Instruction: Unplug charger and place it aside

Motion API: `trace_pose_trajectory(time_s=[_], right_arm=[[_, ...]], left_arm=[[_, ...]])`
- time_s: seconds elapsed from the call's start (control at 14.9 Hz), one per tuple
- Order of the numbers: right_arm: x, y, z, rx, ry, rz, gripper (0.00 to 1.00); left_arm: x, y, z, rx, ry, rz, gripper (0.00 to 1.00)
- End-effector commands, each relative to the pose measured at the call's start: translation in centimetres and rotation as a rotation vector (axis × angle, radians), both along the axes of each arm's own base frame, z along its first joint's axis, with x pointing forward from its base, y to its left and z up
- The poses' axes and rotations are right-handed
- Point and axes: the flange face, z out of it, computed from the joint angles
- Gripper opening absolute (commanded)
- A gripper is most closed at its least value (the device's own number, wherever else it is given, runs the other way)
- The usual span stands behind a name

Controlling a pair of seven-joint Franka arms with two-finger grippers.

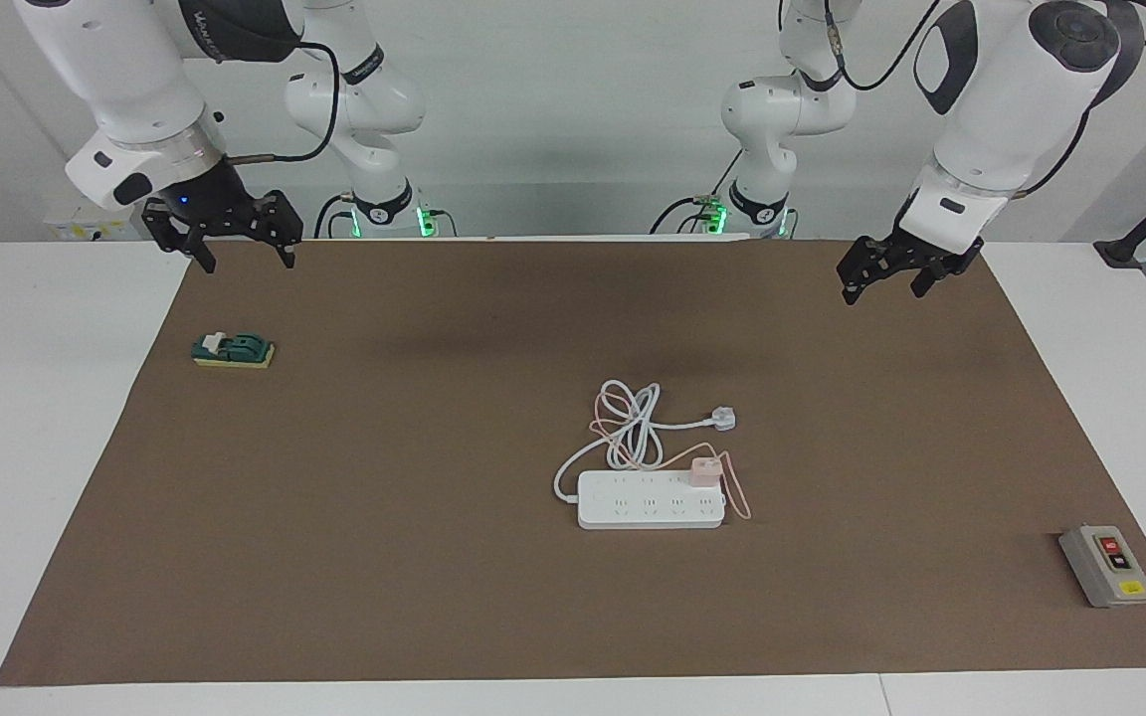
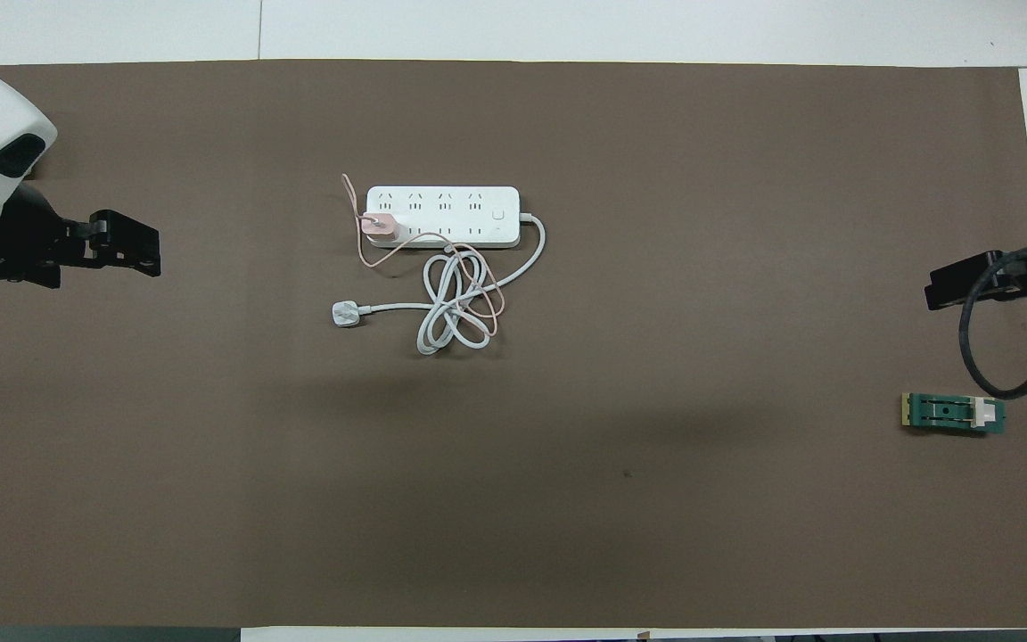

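Observation:
The pale pink charger (image 1: 703, 471) is plugged into the white power strip (image 1: 651, 500), in a socket at the strip's end toward the left arm, on the side nearer the robots. It also shows in the overhead view (image 2: 378, 226) on the strip (image 2: 442, 214). Its thin pink cable (image 1: 737, 497) loops around that end of the strip. My left gripper (image 1: 883, 286) (image 2: 135, 248) hangs open and empty over the mat's edge near its base. My right gripper (image 1: 246, 259) (image 2: 955, 287) hangs open and empty near its own base. Both arms wait.
The strip's thick white cord (image 1: 633, 423) lies coiled nearer the robots and ends in a white three-pin plug (image 1: 724, 419). A small green block (image 1: 233, 350) lies toward the right arm's end. A grey switch box (image 1: 1106, 565) lies toward the left arm's end. A brown mat (image 1: 384, 557) covers the table.

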Motion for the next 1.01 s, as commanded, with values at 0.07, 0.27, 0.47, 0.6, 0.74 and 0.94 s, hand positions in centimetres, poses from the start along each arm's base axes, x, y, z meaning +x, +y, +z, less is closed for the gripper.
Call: trace_pose_trajectory(time_s=[0.07, 0.27, 0.47, 0.6, 0.74, 0.94], right_arm=[[-0.5, -0.2, 0.1, 0.019, 0.003, -0.027, 1.00], [-0.5, -0.1, 0.2, 0.017, 0.002, -0.025, 1.00], [-0.4, -0.2, 0.2, 0.017, 0.000, -0.022, 1.00], [-0.5, -0.5, 0.2, 0.018, 0.003, -0.027, 1.00], [-0.9, -0.8, 0.3, 0.019, 0.014, -0.030, 1.00], [-0.9, 0.1, -0.3, 0.014, 0.008, -0.072, 1.00]], left_arm=[[-0.1, 0.3, 0.3, 0.011, -0.016, -0.008, 1.00], [-0.2, 0.3, 0.4, 0.011, -0.019, -0.009, 1.00], [-0.2, 0.6, 0.3, 0.013, -0.007, 0.013, 1.00], [-0.4, 1.2, 0.2, 0.016, 0.007, 0.026, 1.00], [-0.3, 2.1, 0.2, 0.015, 0.003, 0.067, 1.00], [0.1, 2.7, -0.1, 0.006, 0.008, 0.146, 1.00]])
